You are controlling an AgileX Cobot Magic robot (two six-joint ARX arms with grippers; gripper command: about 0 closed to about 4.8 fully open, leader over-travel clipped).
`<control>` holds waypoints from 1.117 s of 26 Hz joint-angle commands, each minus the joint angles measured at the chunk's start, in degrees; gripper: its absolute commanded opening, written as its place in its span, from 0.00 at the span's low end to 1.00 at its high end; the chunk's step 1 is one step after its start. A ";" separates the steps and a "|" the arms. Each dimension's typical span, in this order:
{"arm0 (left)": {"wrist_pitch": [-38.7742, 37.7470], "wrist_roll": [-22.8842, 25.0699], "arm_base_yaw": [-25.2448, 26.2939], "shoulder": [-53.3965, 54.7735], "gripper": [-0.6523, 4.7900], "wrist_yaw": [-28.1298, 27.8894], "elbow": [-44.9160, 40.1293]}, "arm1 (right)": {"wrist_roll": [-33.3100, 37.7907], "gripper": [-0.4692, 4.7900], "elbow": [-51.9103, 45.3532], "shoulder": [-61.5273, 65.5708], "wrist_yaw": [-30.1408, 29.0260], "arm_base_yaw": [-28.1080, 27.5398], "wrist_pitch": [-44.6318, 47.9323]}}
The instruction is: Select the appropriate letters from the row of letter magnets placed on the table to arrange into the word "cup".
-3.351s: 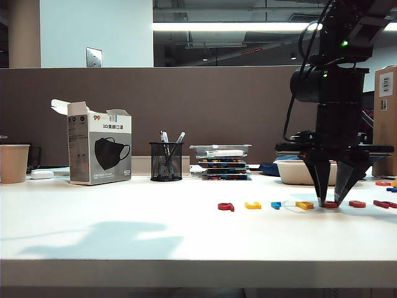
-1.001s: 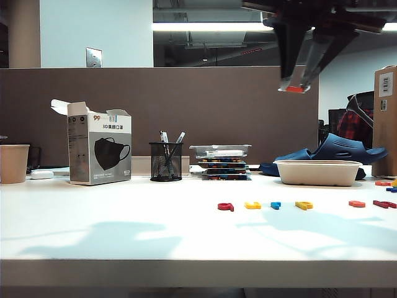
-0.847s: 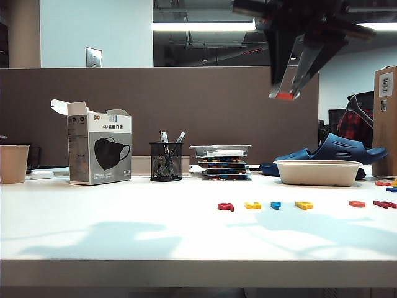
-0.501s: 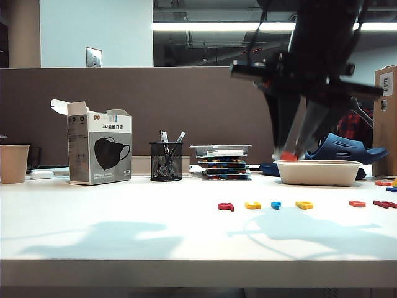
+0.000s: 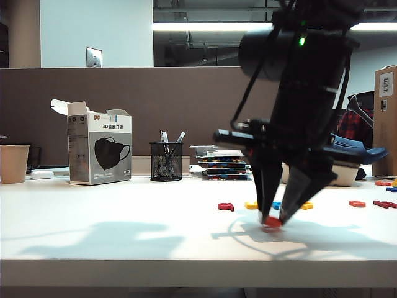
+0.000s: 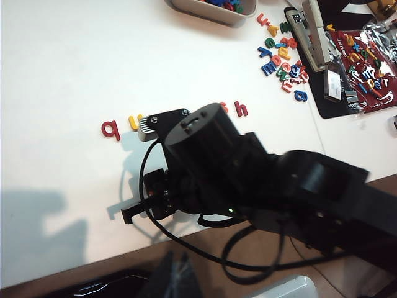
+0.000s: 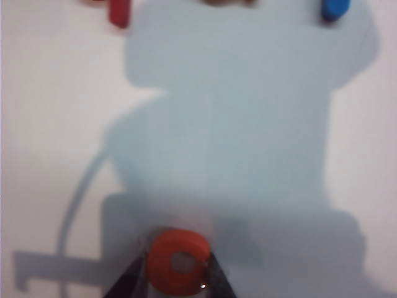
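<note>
The right gripper (image 5: 274, 220) points down at the counter (image 5: 124, 242), its fingers (image 7: 133, 279) clamped on the orange-red rounded letter, just in front of the row of letter magnets (image 5: 251, 205). The left gripper has its fingers shut on nothing.

Small flat plastic letter magnets in row on white table (image 5: 124, 236): one dark red letter magnet (image 5: 226, 206), two yellow letter magnets (image 5: 250, 205), one blue letter magnet (image 5: 276, 204). One orange-red rounded letter magnet (image 5: 272, 221). One black mesh pen holder (image 5: 166, 162). One mask box (image 5: 99, 152).
</note>
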 commanded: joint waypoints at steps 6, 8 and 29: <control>0.37 -0.15 -0.04 -0.15 0.11 -0.17 0.20 | 0.09 0.29 -0.04 1.11 -0.28 0.02 0.59; 0.37 -0.15 -0.04 -0.15 0.11 -0.17 0.20 | 0.09 0.29 -0.04 1.11 -0.35 0.00 0.13; 0.37 -0.15 -0.04 -0.15 0.11 -0.17 0.20 | 1.60 0.62 -0.02 1.07 -0.37 -0.04 -1.38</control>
